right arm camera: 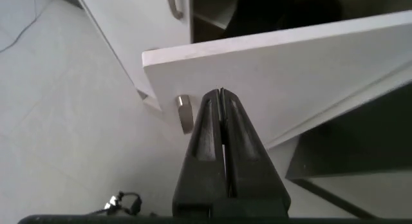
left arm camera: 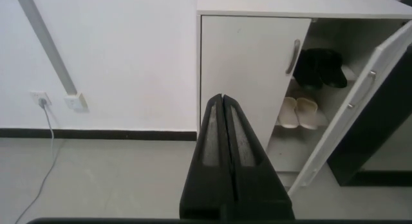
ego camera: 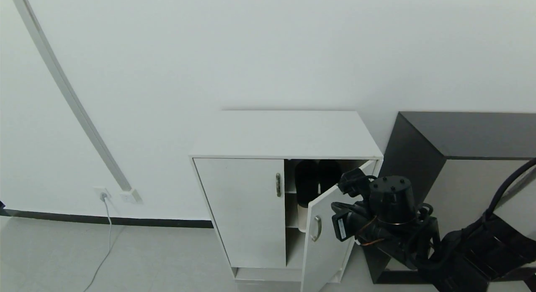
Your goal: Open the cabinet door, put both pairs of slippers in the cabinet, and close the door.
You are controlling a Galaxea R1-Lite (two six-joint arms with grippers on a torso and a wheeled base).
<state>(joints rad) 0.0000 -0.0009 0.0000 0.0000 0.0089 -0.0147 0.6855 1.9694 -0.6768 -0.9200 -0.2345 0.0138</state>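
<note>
Black slippers (ego camera: pixel 318 174) and pale beige slippers (left arm camera: pixel 300 112) are sitting on the white wooden cabinet (ego camera: pixel 284 135) shelves. The right hand (right arm camera: pixel 221 94), fingers pressed together and empty, is meeting the half-open right door (ego camera: pixel 324 241); closing seems the step in hand, needing a steady inward push

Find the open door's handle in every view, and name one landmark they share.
Head view: open door's handle on the door's outer face, near its free edge.
Left wrist view: handle on the swung-out door, beyond the left tool.
Right wrist view: handle close beside the right tool.
Shared landmark: the closed door's handle.
</note>
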